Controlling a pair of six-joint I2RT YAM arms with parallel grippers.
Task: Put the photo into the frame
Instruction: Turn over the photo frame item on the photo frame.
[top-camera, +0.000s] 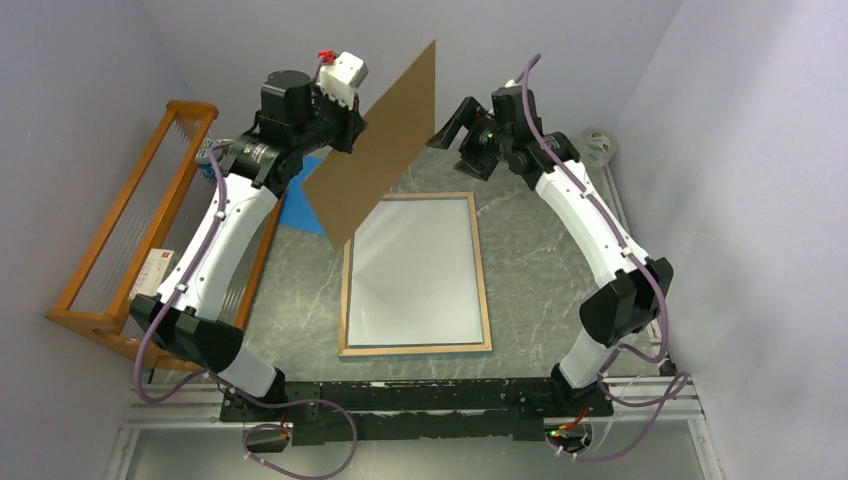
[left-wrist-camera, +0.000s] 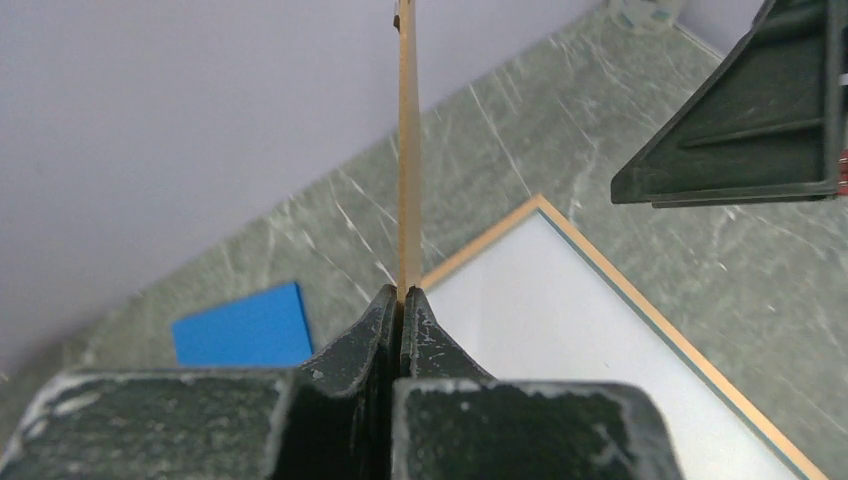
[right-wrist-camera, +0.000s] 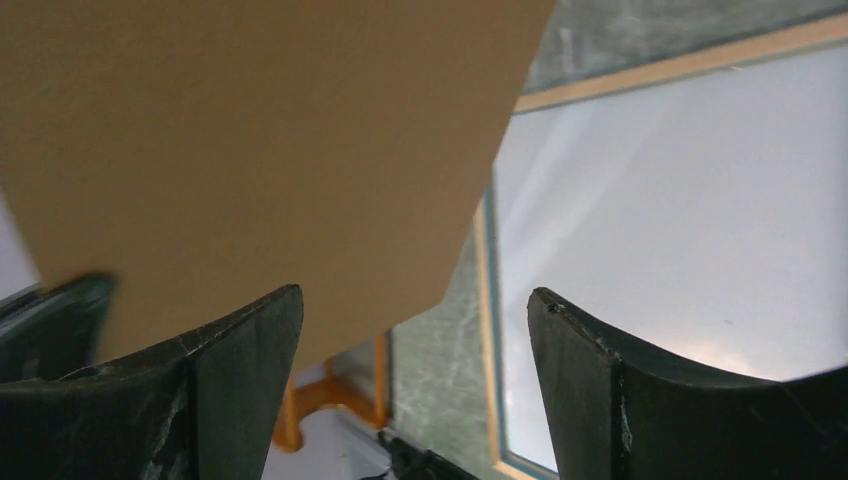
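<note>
Half done at most, by the look of things. Found the frame (top-camera: 483, 280) flat at the middle of the desk (top-camera: 545, 275), wooden back upward, with bare glass inside the rim. Saw the brown backing board (top-camera: 385, 140) held aloft above the frame's far-left corner, steeply tilted, pinched along one edge by the left fingers (left-wrist-camera: 370, 330), clamped tight on it. Saw the right fingers (right-wrist-camera: 600, 380) spread wide just beside the board's opposite edge, gripping nothing; could not tell touching from apart. Looked for the photo in all three views and found none. Noted a blue pad (top-camera: 300, 205) toward the far-left corner and an orange rack (top-camera: 130, 230) along the left edge. Judged the step in hand as passing the board from the left gripper to the right. Reckoned on needing next to close the right fingers on the board and let go with the left, then to fetch the photo, lay it face down on the pane and square it within the rim.
</note>
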